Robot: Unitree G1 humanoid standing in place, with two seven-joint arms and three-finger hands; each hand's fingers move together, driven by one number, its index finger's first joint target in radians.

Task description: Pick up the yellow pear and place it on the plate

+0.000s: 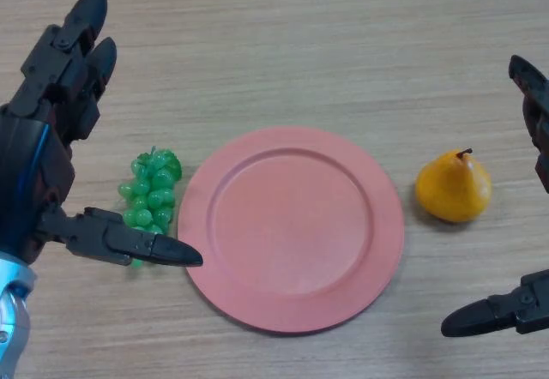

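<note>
Right hand [525, 225] at the view's right edge, spread wide, thumb low and fingers high, bracketing the yellow pear [453, 187] without contact. Pear lies on the table just right of the pink plate [292, 310], stem pointing up-right, long axis toward far right. Left hand [51, 139] spread wide, thumb over the green grapes [151, 192].

- A bunch of green grapes [151, 192] lies on the table at about 9 o'clock from the middle of the view, its stem end pointing toward 12 o'clock.
- The wooden table [283, 45] has a light, horizontal grain.
</note>
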